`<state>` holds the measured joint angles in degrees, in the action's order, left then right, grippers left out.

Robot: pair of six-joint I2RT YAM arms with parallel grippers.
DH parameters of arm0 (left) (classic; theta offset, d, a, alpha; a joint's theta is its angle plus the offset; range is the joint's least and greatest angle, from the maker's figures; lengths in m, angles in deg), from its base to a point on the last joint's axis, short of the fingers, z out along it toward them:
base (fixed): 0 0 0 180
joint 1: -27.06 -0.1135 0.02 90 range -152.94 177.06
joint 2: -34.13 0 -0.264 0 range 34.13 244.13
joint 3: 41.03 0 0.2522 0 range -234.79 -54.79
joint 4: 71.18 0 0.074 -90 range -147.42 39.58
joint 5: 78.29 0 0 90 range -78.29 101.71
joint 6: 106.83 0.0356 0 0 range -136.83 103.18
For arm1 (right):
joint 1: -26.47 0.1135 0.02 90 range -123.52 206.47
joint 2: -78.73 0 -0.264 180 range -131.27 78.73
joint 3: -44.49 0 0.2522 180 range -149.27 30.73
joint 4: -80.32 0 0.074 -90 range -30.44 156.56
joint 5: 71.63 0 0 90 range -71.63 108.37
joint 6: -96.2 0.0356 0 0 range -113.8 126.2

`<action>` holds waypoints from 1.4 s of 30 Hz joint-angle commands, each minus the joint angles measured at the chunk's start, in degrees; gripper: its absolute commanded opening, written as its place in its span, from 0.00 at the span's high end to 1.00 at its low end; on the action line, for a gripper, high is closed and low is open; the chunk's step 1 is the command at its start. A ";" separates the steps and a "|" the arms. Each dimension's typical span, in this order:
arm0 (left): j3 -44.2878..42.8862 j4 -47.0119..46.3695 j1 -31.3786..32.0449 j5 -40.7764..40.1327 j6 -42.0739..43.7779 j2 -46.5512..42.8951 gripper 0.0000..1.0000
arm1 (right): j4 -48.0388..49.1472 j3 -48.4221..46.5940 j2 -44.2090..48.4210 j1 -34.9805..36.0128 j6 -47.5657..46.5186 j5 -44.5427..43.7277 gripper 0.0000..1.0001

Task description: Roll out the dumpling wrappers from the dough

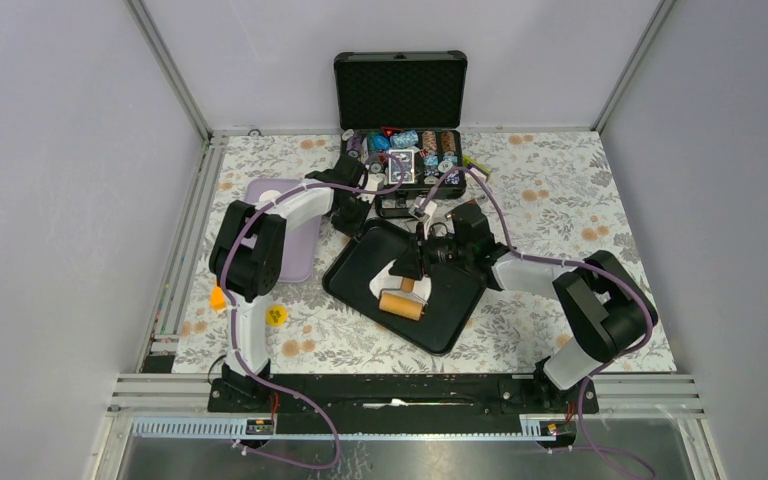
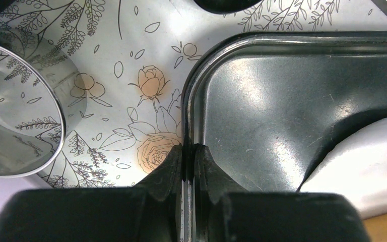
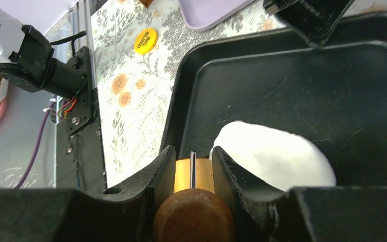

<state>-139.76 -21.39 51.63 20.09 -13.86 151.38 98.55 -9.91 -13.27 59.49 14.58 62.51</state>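
Note:
A black tray point(image 1: 450, 312) lies tilted between the arms. The white dough point(image 3: 272, 156) rests in it as one rounded lump, also visible as dough point(image 2: 368, 166) and dough point(image 1: 396, 270). My right gripper point(image 3: 193, 151) is shut on the wooden handle point(image 3: 194, 214) of a small roller point(image 1: 401, 304), whose barrel lies just beside the dough. My left gripper point(image 2: 188, 147) is shut on the tray's rim point(image 2: 191, 101) at its far left corner. One dumpling wrapper is in view, on the lavender tray.
A steel ring cutter point(image 2: 20, 111) stands on the floral cloth just left of the tray. A lavender tray point(image 1: 295, 235) lies under the left arm. An open black case point(image 1: 400, 120) of chips sits at the back. A yellow disc point(image 1: 276, 315) lies front left.

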 commanded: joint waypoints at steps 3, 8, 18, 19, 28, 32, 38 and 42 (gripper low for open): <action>1.65 1.23 0.25 -4.82 1.52 0.57 1.00 | -13.16 -0.72 0.28 0.23 -4.12 -0.34 1.00; 1.56 1.28 0.29 -4.83 1.50 0.55 1.00 | -12.69 -8.19 4.09 -6.01 -0.27 -0.72 1.00; 1.82 1.06 0.29 -4.87 1.43 0.35 1.00 | -11.16 -4.48 -0.29 -9.94 -5.05 -3.20 1.00; 1.82 1.06 0.29 -4.87 1.43 0.35 1.00 | -11.04 -2.82 -1.38 -9.85 -5.50 -3.00 1.00; 1.39 1.32 0.29 -4.78 1.52 0.74 1.00 | -11.25 7.07 -2.38 -4.49 -8.11 -2.42 1.00; 1.29 1.41 0.29 -4.73 1.52 0.79 1.00 | -13.07 6.45 -3.78 -2.60 -9.84 -2.30 1.00; 1.38 1.45 0.29 -4.78 1.50 0.78 1.00 | -13.65 2.36 -0.22 -2.45 -8.86 -2.40 1.00; 1.26 1.50 0.29 -4.75 1.56 0.87 1.00 | -13.53 -5.73 2.82 -6.45 -3.92 -1.89 1.00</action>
<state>-139.76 -21.39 51.68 20.01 -13.86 151.38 91.44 -10.08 -11.90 56.60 14.65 66.71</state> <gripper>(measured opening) 0.081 0.382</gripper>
